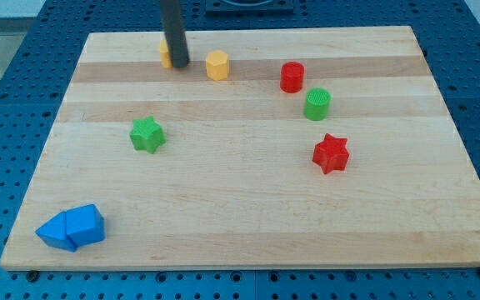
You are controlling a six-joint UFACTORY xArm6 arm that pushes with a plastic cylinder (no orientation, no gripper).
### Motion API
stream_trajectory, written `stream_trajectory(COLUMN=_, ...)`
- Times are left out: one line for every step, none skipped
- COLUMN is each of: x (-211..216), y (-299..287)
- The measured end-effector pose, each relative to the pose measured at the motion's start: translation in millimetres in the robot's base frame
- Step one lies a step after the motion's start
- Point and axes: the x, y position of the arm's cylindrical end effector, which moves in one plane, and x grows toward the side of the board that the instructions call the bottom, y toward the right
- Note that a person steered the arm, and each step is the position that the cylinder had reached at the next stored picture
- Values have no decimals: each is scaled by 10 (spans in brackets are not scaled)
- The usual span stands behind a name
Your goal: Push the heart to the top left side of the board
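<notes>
Heart, yellow (166,57) — mostly hidden behind my tip (177,64), touching, at board (240,233) top left; no gripper fitted.

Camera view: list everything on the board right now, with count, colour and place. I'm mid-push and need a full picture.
Board: one, light wood, fills the view.
Yellow block: one, mostly hidden behind the rod, shape unclear, top left.
Yellow hexagon block: one, just right of the rod.
Red cylinder: one, top right of centre.
Green cylinder: one, below and right of the red cylinder.
Red star: one, right of centre.
Green star: one, left of centre.
Blue blocks: apparently two, touching, bottom left.
My tip: one, dark, against the hidden yellow block.
</notes>
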Motion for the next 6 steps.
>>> stream_trajectory(x=-71, y=-131)
stream_trajectory(x=-140, y=-65)
stream_trajectory(x=-220, y=94)
stream_trajectory(x=-303, y=88)
stream_trajectory(x=-312, y=-42)
stream_trajectory(x=-312, y=-252)
